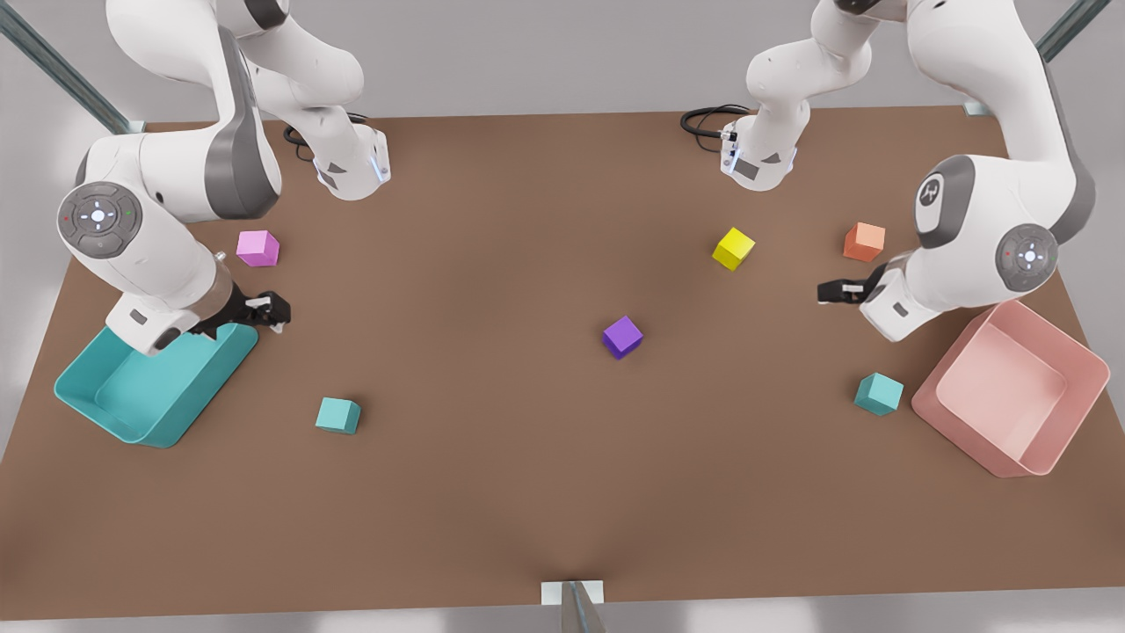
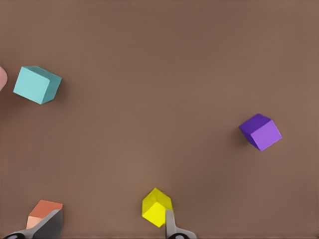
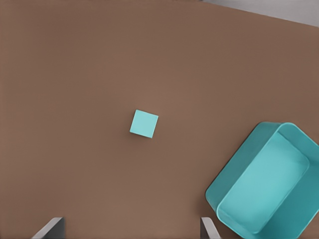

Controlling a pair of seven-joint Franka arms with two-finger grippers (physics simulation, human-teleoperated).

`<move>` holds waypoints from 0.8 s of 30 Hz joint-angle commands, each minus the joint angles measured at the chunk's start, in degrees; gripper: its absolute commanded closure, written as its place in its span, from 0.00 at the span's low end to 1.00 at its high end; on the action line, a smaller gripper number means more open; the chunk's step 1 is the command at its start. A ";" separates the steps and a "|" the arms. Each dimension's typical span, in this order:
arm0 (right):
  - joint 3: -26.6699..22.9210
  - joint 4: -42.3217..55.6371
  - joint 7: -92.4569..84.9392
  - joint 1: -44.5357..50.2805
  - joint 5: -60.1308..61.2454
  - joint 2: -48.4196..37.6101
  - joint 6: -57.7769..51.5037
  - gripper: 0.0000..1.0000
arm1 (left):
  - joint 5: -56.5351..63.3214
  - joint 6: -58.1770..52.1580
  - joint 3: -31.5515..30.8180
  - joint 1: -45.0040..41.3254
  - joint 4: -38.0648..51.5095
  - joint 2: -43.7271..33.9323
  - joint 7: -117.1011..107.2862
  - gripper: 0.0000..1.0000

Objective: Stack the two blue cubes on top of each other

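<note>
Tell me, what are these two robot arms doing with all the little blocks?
They are meant to stack the two blue cubes, but nothing is picked up yet. One blue cube lies near the teal bin, where the right gripper hangs open above the table. The other blue cube lies beside the pink bin, close to the left gripper, also open. The purple cube, yellow cube, orange cube and pink cube lie scattered around.

Broad brown tabletop [image 1: 492, 492] under even light, pale grey wall [image 1: 527, 53] behind, slanted metal struts [image 1: 61, 70] at corners.
</note>
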 commanded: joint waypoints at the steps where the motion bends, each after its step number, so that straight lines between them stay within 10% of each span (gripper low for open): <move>1: 0.02 -0.06 1.60 0.08 0.12 0.03 0.47 0.00 | -0.06 -2.11 0.03 0.42 0.37 0.06 -1.42 0.00; 10: -0.07 -0.15 4.68 1.93 -1.11 22.35 14.62 0.00 | 0.03 -0.79 0.47 0.51 0.37 0.59 -1.33 0.00; 16: -0.16 -15.96 9.67 -2.64 1.35 21.13 38.00 0.00 | 0.20 -0.79 0.38 0.42 1.86 2.43 -2.91 0.00; 24: -0.95 -15.79 16.46 -3.52 0.12 22.79 41.25 0.00 | 0.38 -0.70 0.38 0.42 1.86 2.87 -2.73 0.00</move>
